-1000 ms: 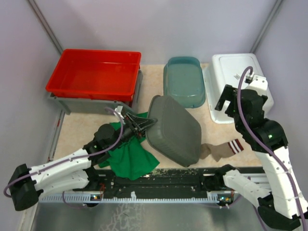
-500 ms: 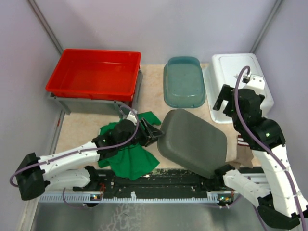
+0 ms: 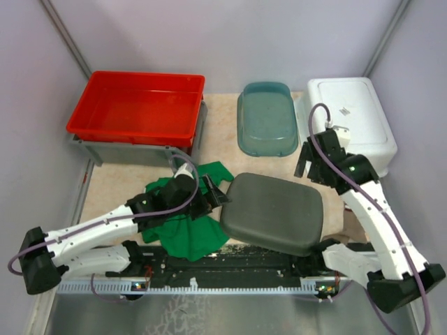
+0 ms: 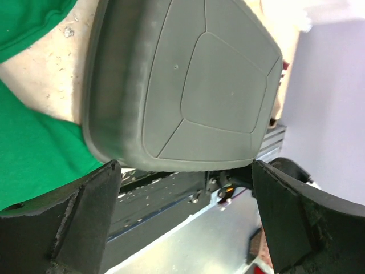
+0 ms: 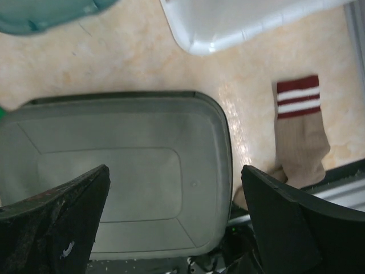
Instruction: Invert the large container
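Observation:
The large grey container (image 3: 274, 213) lies bottom up on the table near the front edge, its flat base facing the camera. It fills the left wrist view (image 4: 188, 85) and the right wrist view (image 5: 125, 177). My left gripper (image 3: 213, 190) stands open just off the container's left edge, with nothing between its fingers; in its own view (image 4: 183, 168) the jaws are spread wide below the container's rim. My right gripper (image 3: 307, 162) hangs open above the container's far right corner, and in its own view (image 5: 175, 169) it holds nothing.
A red bin (image 3: 136, 105) sits on a grey bin at the back left. A teal container (image 3: 267, 118) and a white container (image 3: 346, 118) lie bottom up at the back. A green cloth (image 3: 183, 227) lies under my left arm. A striped sock (image 5: 299, 137) lies right of the grey container.
The grey container has dropped from leaning on its edge to lying flat, bottom up. My left gripper has opened and let it go. My right arm has swung down and left.

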